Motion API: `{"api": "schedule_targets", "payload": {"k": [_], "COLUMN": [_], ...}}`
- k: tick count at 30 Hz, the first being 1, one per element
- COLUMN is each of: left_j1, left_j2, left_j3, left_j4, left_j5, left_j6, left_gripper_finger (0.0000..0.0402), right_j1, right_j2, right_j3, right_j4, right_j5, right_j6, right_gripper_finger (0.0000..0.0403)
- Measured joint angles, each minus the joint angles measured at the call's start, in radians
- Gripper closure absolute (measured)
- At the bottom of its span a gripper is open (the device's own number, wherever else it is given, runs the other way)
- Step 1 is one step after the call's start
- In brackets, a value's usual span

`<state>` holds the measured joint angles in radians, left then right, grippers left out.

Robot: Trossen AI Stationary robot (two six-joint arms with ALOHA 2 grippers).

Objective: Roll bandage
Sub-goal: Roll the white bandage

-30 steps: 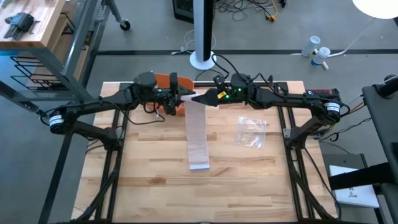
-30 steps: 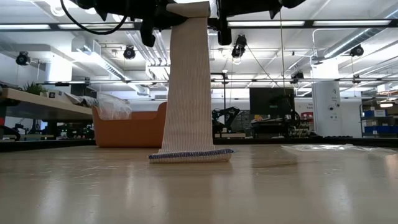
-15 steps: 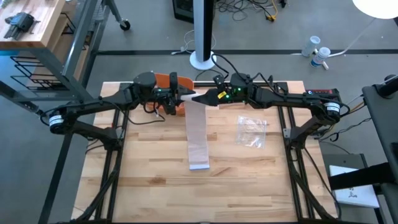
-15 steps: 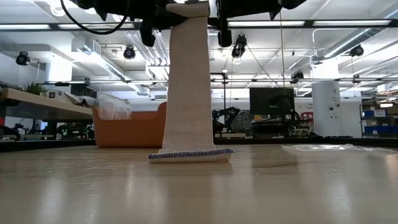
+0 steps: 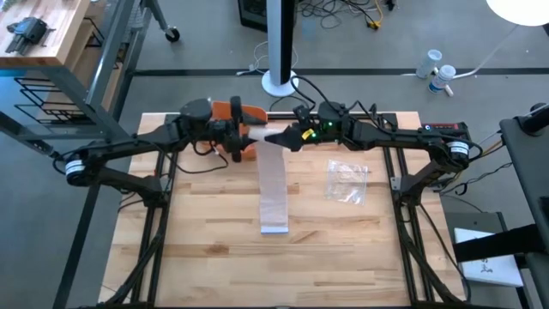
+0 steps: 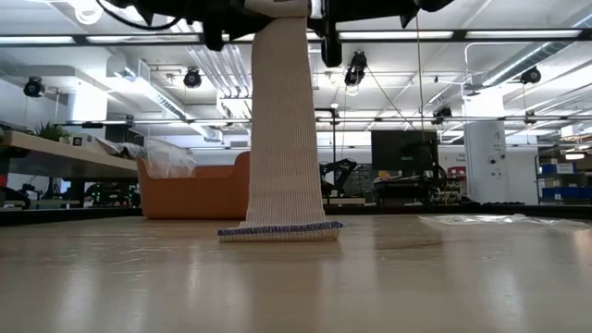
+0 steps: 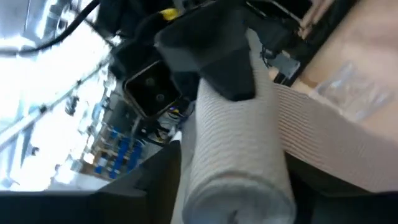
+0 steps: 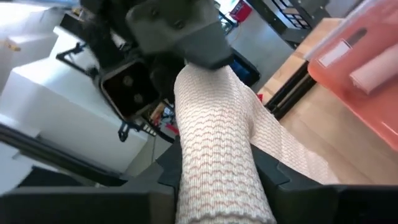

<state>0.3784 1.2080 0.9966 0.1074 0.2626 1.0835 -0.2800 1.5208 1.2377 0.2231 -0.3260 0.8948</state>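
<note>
Both grippers meet high over the far middle of the surface (image 5: pixel 206 257), the left gripper (image 5: pixel 246 137) and right gripper (image 5: pixel 287 137) each pinching one end of the bandage (image 5: pixel 273 184) roll. Held aloft so, the loose tail hangs straight to the surface, likely keeping it taut for winding. An orange bin (image 5: pixel 244 116) sits behind.
</note>
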Motion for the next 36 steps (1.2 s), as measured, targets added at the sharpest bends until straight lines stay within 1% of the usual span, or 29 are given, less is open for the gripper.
{"api": "schedule_targets", "payload": {"k": [5,11,14,17,20,23,25,29,36], "left_j1": [-0.004,-0.005,-0.005,-0.006,-0.006,-0.007,-0.008,-0.011,-0.011], "left_j2": [-0.04,-0.118,-0.134,-0.144,-0.143,-0.125,-0.107,-0.063,0.006], "left_j3": [-0.002,-0.002,-0.002,0.004,0.041,0.094,0.131,0.164,0.204], "left_j4": [-0.038,-0.215,-0.242,-0.26,-0.29,-0.364,-0.412,-0.445,-0.435], "left_j5": [-0.04,-0.047,-0.046,-0.044,-0.031,0.028,0.059,0.064,0.063], "left_j6": [-0.287,-0.611,-0.71,-0.749,-0.79,-0.81,-0.819,-0.839,-0.849], "left_gripper_finger": [0.0156,0.0111,0.009,0.0071,0.0054,0.0043,0.0039,0.0039,0.0035], "right_j1": [0.0,-0.001,-0.001,-0.002,-0.004,-0.017,-0.029,-0.044,-0.051], "right_j2": [-0.001,-0.002,-0.002,-0.002,-0.002,-0.002,-0.002,-0.002,-0.002], "right_j3": [0.003,0.004,0.004,0.004,0.004,0.004,0.003,0.004,0.057], "right_j4": [0.007,0.003,-0.005,-0.009,-0.016,-0.042,-0.068,-0.101,-0.217], "right_j5": [0.001,-0.014,-0.03,-0.069,-0.1,-0.117,-0.119,-0.115,-0.108], "right_j6": [-0.097,-0.239,-0.332,-0.427,-0.517,-0.582,-0.632,-0.75,-0.927], "right_gripper_finger": [0.0307,0.0311,0.0307,0.0309,0.0311,0.0311,0.0312,0.0312,0.0312]}}
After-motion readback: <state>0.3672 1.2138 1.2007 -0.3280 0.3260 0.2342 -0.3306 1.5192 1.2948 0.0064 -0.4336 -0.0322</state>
